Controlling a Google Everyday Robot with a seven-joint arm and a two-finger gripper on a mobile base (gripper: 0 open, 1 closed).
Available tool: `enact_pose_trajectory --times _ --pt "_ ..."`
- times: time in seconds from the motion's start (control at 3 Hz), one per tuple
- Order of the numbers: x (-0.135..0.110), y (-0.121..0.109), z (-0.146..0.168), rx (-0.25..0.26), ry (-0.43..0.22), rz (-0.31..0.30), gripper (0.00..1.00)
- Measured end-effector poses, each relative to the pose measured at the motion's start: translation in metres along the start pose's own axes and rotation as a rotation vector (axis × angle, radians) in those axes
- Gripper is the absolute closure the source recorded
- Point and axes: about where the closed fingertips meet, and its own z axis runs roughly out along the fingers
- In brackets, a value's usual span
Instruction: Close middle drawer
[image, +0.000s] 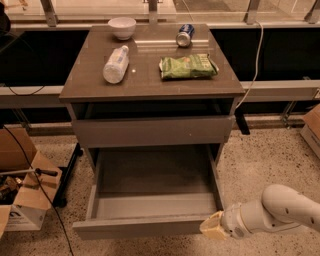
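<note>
The middle drawer (145, 226) is pulled far out from the grey cabinet, with its bare grey inside (155, 175) in full view. Its flat front is near the bottom of the camera view. The upper grey front (152, 131) above it is shut. My gripper (212, 230), cream-coloured at the end of a white arm (280, 210), is at the drawer's right front corner, right at the end of the front panel. The arm reaches in from the lower right.
On the cabinet top (85, 85) are a white bowl (122, 26), a can (185, 35), a plastic bottle (115, 64) lying down and a green chip bag (188, 66). Cardboard boxes (25, 200) and cables lie on the floor at left. Another box (312, 127) is at right.
</note>
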Motion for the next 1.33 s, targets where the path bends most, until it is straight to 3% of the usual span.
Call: enact_pose_trajectory --times 0.67,1.0,1.33 --pt "0.047 -0.045 0.074 -0.077 -0.078 0.111 1.00" --pt "0.047 -0.046 0.078 -0.068 -0.071 0.117 1.00" --pt "0.023 -0.073 0.093 -0.019 -0.105 0.035 1.00"
